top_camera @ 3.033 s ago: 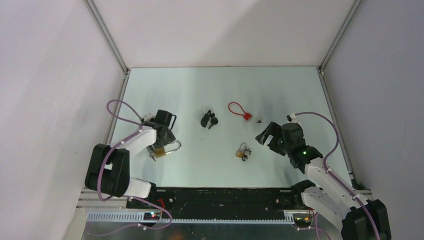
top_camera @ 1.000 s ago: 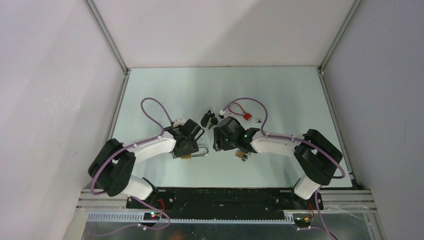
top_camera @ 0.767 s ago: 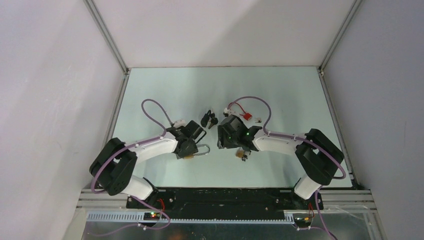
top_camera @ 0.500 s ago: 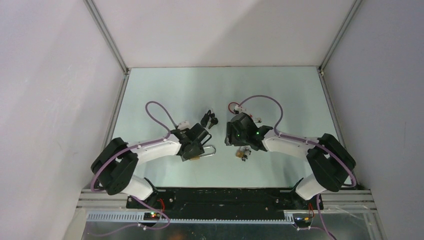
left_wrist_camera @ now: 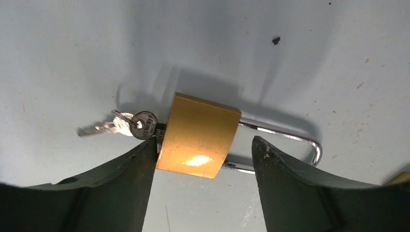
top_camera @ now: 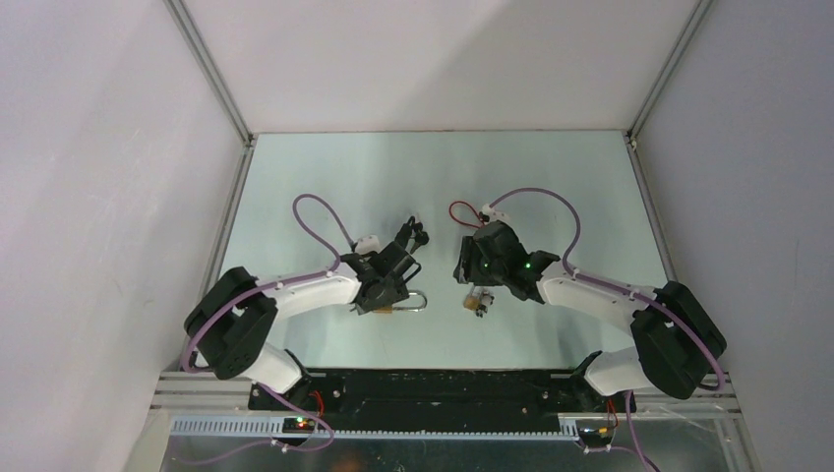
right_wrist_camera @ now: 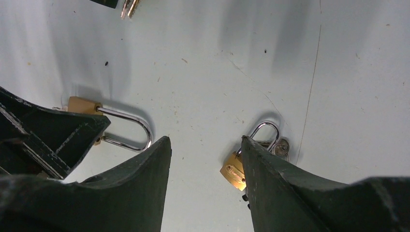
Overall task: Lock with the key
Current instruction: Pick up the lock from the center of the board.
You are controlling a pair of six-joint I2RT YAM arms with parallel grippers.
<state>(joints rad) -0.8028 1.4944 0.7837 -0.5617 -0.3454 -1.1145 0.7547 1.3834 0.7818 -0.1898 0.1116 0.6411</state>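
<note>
Found left gripper (left_wrist_camera: pixel 204 145) released, jaws standing either side of brass padlock (left_wrist_camera: pixel 200 130), which lies flat on table (top_camera: pixel 325 177) near the middle; no grip on it. Against three seconds back: moved that padlock in from the left side, key (left_wrist_camera: pixel 144 125) seated in its base. Brought right gripper (right_wrist_camera: pixel 205 145) over centre, then drew it back rightward; now spread open, empty, above small padlock (right_wrist_camera: pixel 233 170). Cannot tell whether shackle (left_wrist_camera: pixel 316 150) is seated. Judged next: steady body, pinch key head, turn. Noted obstruction: key head tight against one left jaw. Logged black key bunch (top_camera: pixel 413 236) and red cable lock (top_camera: pixel 460 210) just beyond.
</note>
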